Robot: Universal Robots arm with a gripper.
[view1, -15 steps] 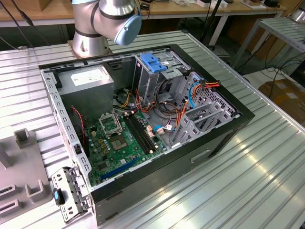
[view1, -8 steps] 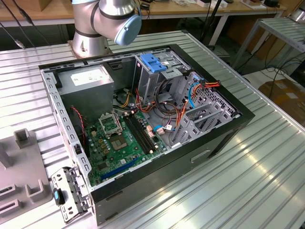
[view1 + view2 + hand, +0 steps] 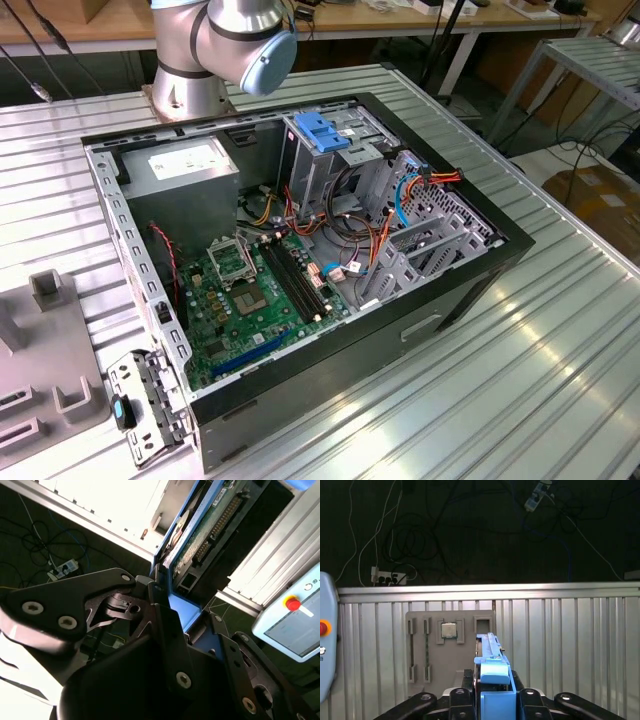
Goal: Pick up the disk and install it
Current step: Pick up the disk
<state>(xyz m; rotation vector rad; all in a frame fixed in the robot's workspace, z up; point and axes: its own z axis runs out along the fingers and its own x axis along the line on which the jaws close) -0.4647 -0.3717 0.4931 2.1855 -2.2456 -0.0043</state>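
Tool: gripper [image 3: 493, 695] clamped on the disk [image 3: 489, 652] at its blue tab end, in both wrist views.
Disk location: held edge-on above the ribbed table [image 3: 570, 630].
Handling: judged rigid, fairly heavy, shock-sensitive; 1 face bares a circuit board.
Hold: the 2 blue side rails, not the board.

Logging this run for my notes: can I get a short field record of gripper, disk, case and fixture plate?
gripper: shut on the disk, in both wrist views
disk: held on edge by its blue end
computer case: open on the ribbed metal table, drive cage inside
fixture plate: grey, on the table, holds a processor chip
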